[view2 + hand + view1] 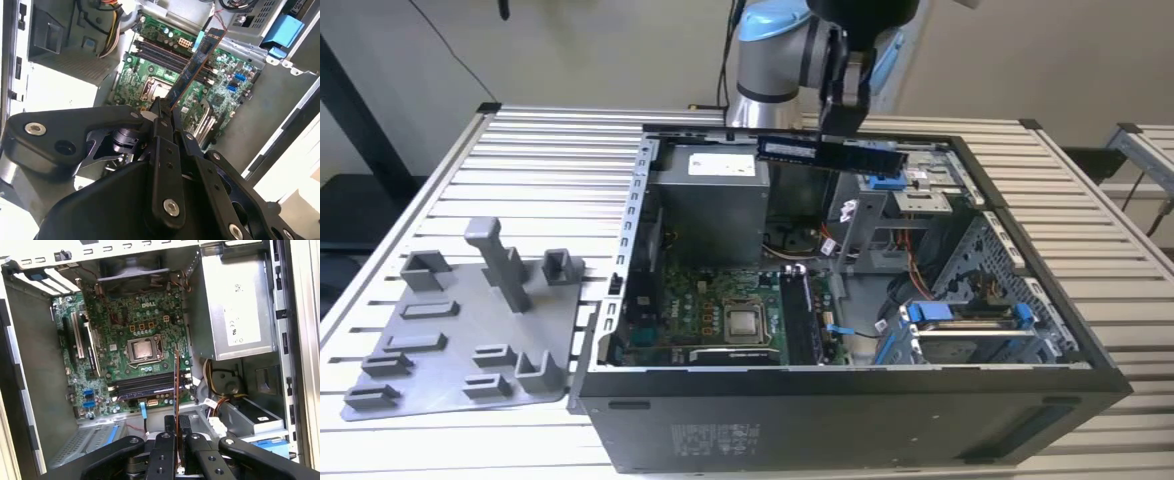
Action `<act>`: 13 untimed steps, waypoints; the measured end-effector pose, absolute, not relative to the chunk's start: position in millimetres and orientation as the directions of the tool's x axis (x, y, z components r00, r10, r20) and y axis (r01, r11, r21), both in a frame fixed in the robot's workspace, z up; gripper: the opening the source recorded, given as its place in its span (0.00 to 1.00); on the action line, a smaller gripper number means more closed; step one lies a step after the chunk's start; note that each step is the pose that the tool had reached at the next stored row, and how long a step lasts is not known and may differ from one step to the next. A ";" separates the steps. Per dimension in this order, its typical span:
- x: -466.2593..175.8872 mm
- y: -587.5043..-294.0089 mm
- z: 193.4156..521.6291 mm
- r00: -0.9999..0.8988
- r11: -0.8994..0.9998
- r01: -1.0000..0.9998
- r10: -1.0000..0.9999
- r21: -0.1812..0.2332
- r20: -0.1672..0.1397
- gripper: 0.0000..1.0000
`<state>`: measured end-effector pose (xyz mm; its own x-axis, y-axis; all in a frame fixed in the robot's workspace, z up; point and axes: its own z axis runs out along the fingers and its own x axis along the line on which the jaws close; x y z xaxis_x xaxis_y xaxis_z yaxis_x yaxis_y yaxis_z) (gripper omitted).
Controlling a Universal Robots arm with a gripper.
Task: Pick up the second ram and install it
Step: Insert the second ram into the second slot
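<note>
Second wrist view: the black metal fingers [161,145] of the gripper [165,111] are clenched part-way along the second ram [192,67], a long, thin, flat, dark memory stick. The stick runs straight out from the fingertips and touches nothing else.

In the first wrist view the stick shows from its thin edge, and it rises out of the closed fingertips in the same way.

Beyond the fingertips, apart from the stick, lies the green circuit board [120,320] on the floor of the case. On this board, the long black memory slots [145,385] are crossed by the line of the stick. Just past them is the square silver processor socket [142,349]. Beside the board, further from the fingers, stands the grey metal power supply box [235,305].

In the exterior view the gripper hangs over the far part of the open black computer case [854,420]. The stick lies level under the fingers, in the air above the inside of the case, with a pale label near one end.

Well apart from the fingers, towards the exterior view's left of the case, the grey plastic fixture plate with upright posts [454,340] lies on the slatted metal table [547,150].
</note>
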<state>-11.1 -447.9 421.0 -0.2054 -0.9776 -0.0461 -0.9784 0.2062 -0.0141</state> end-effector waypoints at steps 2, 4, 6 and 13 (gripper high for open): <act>-11.1 -447.9 420.9 -0.226 0.227 -0.974 -0.973 -0.014 -0.046 0.14; -11.1 -447.9 420.8 -0.246 0.247 -0.969 -0.968 -0.014 -0.046 0.14; -11.1 -447.9 420.7 -0.263 0.264 -0.964 -0.964 -0.014 -0.046 0.14; -11.1 -447.9 420.7 -0.303 0.304 -0.953 -0.952 -0.014 -0.046 0.14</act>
<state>-11.1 -447.9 420.7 -0.3031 -0.9518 -0.0462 -0.9526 0.3040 -0.0142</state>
